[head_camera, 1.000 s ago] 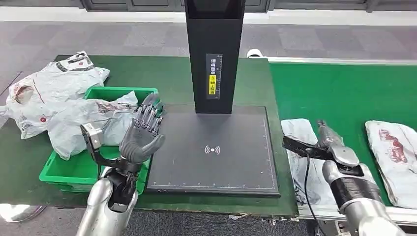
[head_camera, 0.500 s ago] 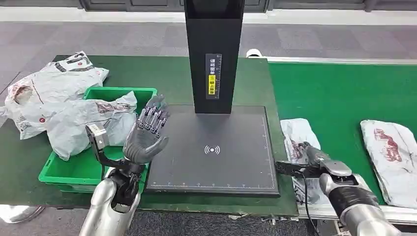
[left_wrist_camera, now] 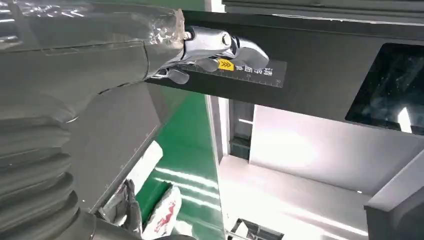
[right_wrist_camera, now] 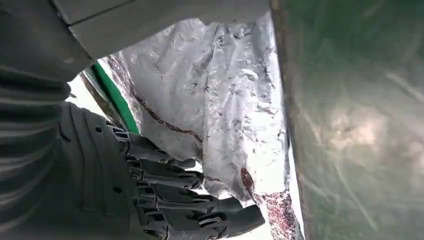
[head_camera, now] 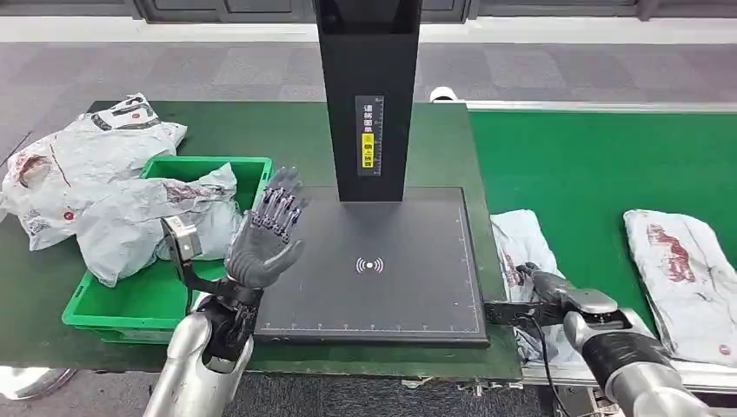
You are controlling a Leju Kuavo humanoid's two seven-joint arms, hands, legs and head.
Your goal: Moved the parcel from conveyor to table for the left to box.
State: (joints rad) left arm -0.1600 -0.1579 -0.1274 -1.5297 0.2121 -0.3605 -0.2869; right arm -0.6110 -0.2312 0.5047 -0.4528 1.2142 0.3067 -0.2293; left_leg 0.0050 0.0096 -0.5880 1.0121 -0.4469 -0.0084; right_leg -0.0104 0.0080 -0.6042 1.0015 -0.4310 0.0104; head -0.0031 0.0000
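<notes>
A crumpled grey parcel (head_camera: 520, 246) lies on the green conveyor (head_camera: 591, 165) just right of the black scanner pad (head_camera: 374, 261). My right hand (head_camera: 556, 294) is low at the conveyor's near edge, over the parcel's near end. In the right wrist view its fingers (right_wrist_camera: 170, 200) lie stretched beside the parcel (right_wrist_camera: 225, 100), with nothing held between them. My left hand (head_camera: 265, 234) is raised, open, palm toward the pad, between the green bin (head_camera: 96, 306) and the pad. The left wrist view shows this hand (left_wrist_camera: 125, 45) against the black post.
A second grey parcel (head_camera: 673, 274) lies further right on the conveyor. The green bin holds grey parcels (head_camera: 148, 221), and more are piled (head_camera: 78, 161) on the table behind it. A tall black post (head_camera: 369, 95) rises at the pad's far edge.
My right hand has moved left and down to the parcel. My left hand has moved slightly right. The camera has shifted a little.
</notes>
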